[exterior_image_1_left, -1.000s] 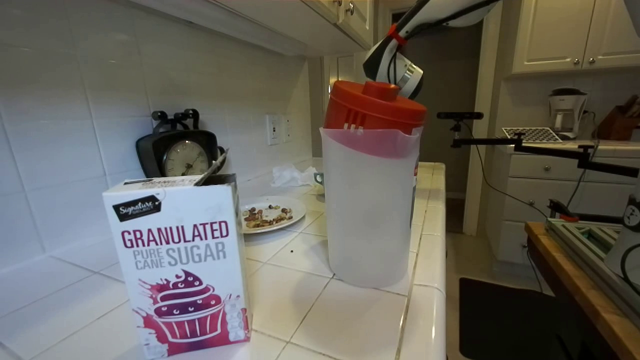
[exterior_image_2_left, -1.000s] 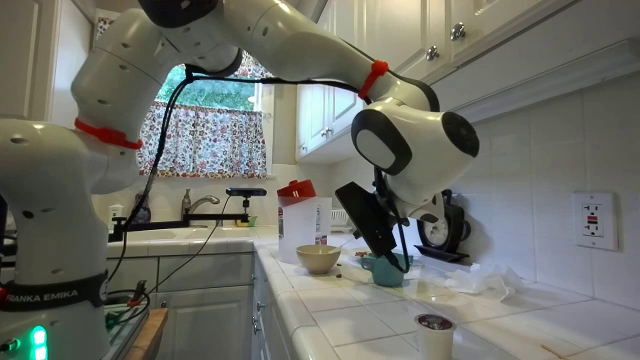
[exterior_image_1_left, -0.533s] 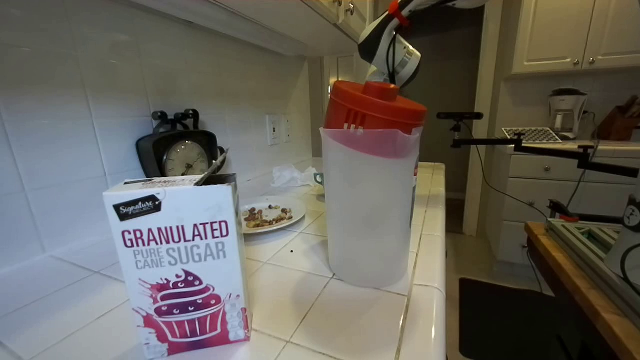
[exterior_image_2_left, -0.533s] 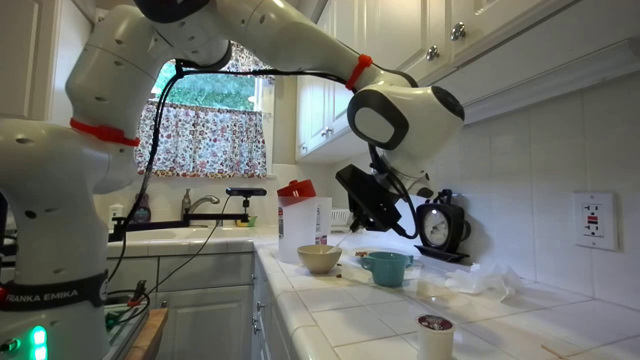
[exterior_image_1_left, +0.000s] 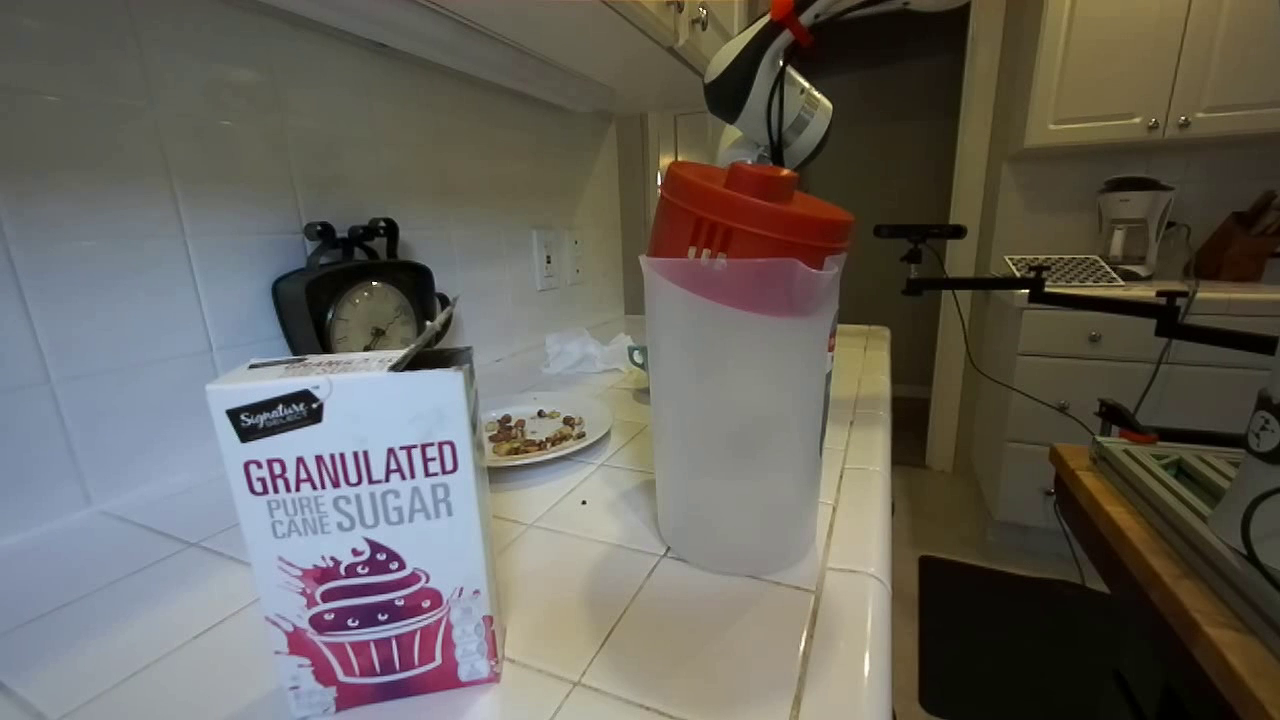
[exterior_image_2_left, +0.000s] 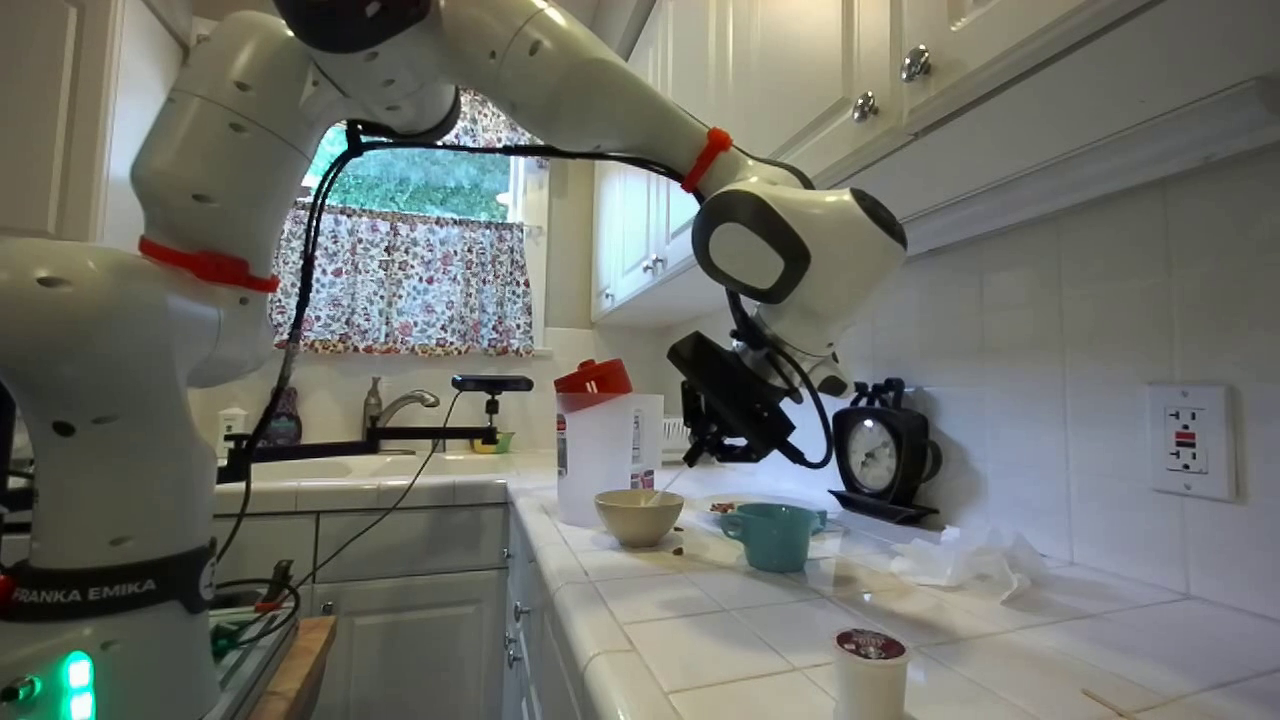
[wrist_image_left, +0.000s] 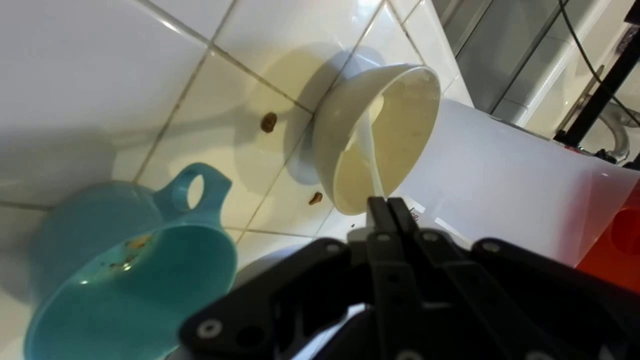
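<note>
in the wrist view, the tool (wrist_image_left: 387, 202) reaches up from the lower right to near the middle of the frame, its fingers drawn together and, by the look of it, pinching the top of a white spoon (wrist_image_left: 368, 145). the spoon's head rests inside a cream bowl (wrist_image_left: 336, 125) in the upper middle of the frame. judging by that, the grip on the spoon is made, but the spoon is not lifted clear of the bowl; whether anything sits on its head is too unclear to tell. the bowl stands on the white tiled surface (wrist_image_left: 150, 60), with two brown bits (wrist_image_left: 268, 122) near it and a blue cup (wrist_image_left: 100, 215) at the lower left. only the wrist view looks down into that cup, where a few crumbs (wrist_image_left: 137, 242) lie against the inner wall. in an exterior view, a black camera (exterior_image_2_left: 730, 395) covers much of the tool, yet the spoon can be seen slanting up from the bowl just right of centre, and a coffee pod (exterior_image_2_left: 870, 675) stands at the bottom of the frame. in an exterior view, the upright jug (exterior_image_1_left: 740, 420) and its tilted red lid (exterior_image_1_left: 755, 210) hide tool, spoon and bowl, and just a handle of the cup peeps out; there, though, a sugar box (exterior_image_1_left: 350, 500) fills the lower left and nuts (exterior_image_1_left: 540, 435) show plainly on a plate (exterior_image_1_left: 598, 422).
</note>
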